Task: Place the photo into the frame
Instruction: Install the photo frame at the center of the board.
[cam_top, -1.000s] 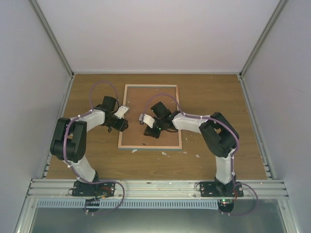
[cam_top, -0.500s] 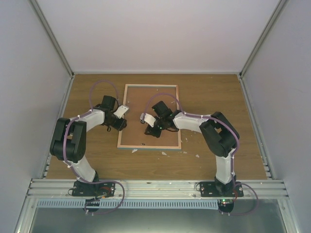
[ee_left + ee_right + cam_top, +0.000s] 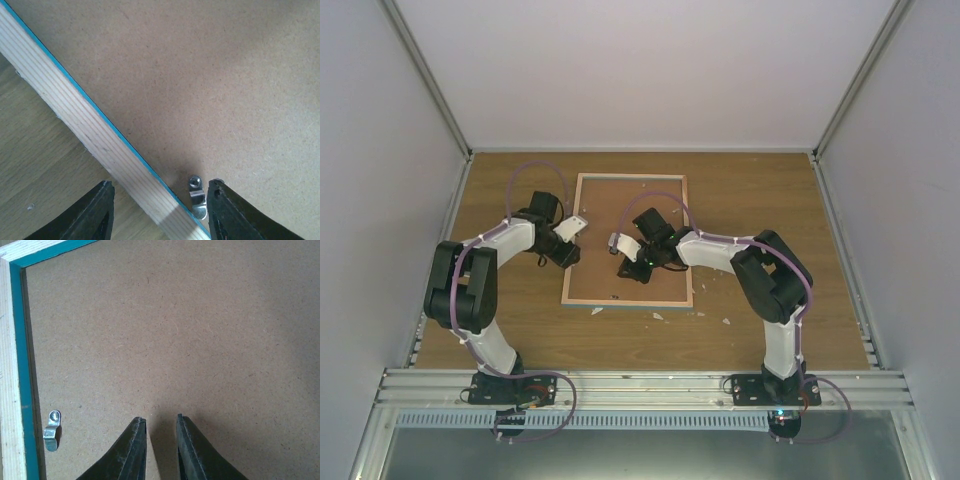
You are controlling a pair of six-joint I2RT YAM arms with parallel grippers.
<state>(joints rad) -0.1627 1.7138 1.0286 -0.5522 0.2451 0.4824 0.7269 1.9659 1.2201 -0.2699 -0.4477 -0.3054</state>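
Shows one frame (image 3: 620,205) lying back-up on the table (image 3: 760,190), left of centre, brown board showing, long axis running near to far. Counts two pincers and one metal clip (image 3: 197,197) per wrist view, the right view's clip (image 3: 51,430) sitting beside a teal-edged rail. Has the left pincer (image 3: 159,187) spread astride the frame's left rail and clip, the right pincer (image 3: 160,420) nearly pressed together over bare board, pinching nothing.
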